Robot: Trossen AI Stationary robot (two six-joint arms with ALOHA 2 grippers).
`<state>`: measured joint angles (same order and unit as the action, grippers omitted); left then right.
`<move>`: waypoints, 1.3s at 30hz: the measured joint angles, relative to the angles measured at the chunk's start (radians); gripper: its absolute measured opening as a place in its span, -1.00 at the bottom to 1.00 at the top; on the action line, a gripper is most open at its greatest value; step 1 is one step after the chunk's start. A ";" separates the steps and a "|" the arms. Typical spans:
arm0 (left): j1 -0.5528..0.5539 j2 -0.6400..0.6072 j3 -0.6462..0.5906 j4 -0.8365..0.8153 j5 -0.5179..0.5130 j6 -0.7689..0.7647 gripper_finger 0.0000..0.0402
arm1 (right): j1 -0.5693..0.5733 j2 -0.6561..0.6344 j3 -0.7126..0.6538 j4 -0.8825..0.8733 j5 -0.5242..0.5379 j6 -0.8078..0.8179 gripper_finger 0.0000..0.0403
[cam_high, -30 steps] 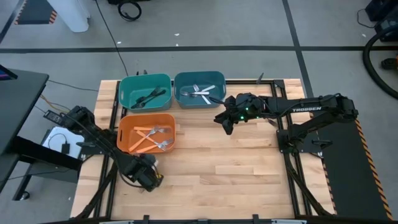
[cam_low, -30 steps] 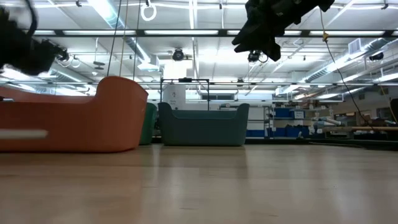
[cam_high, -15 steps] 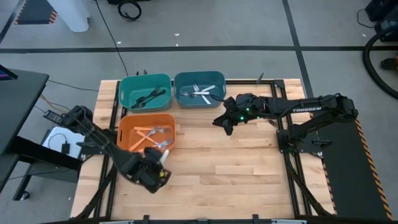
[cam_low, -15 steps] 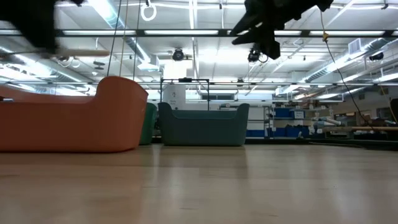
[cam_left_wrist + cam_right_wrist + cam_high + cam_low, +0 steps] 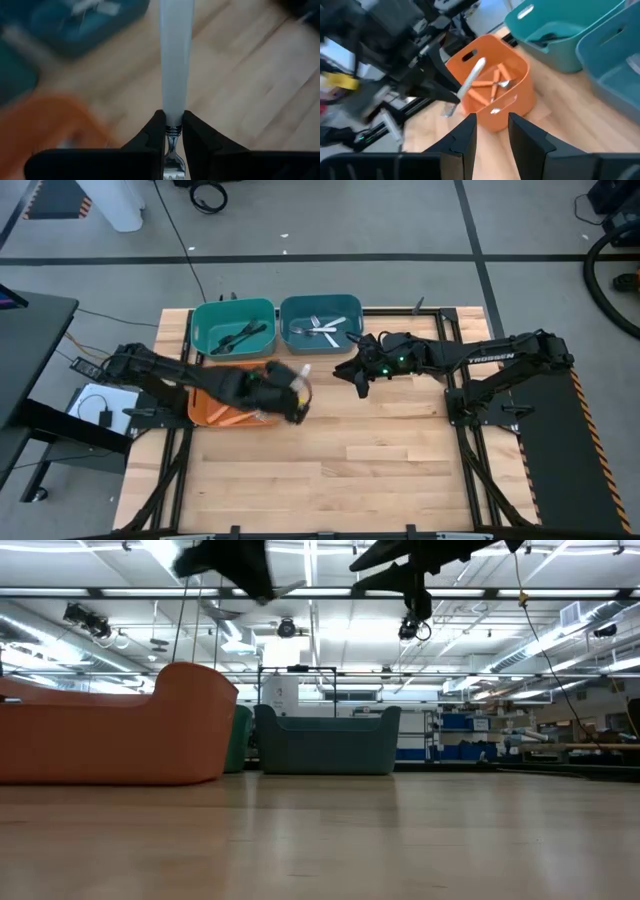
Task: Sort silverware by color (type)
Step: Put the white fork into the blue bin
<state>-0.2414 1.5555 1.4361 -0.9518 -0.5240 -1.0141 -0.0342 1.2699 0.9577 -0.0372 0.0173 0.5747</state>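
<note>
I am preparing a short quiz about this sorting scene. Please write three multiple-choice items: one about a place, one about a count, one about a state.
1. Where is the left tool?
A. at the orange bin's right edge
B. over the blue bin
C. at the table's front edge

2. How many bins stand on the table?
A. two
B. three
C. five

3. What is the left tool doing?
A. hanging open and empty
B. gripping a white-handled fork
C. pressing on a bin

Answers:
1 A: the left tool is beside the orange bin.
2 B: orange, green bin, blue bin.
3 B: its fingers pinch the fork.
</note>
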 joint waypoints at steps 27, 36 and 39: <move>0.407 0.000 0.034 0.395 0.129 0.586 -0.74 | -0.227 0.179 0.039 0.437 0.089 0.007 -0.27; 0.447 0.000 0.034 0.395 0.134 0.618 -0.74 | -0.275 0.217 0.081 0.463 0.042 -0.057 -0.43; 0.462 0.002 0.034 0.399 0.133 0.631 -0.74 | -0.289 0.217 0.081 0.469 0.041 -0.077 -0.73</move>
<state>0.2209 1.5571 1.4704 -0.5532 -0.3913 -0.3830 -0.3229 1.4864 1.0386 0.4322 0.0583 0.4973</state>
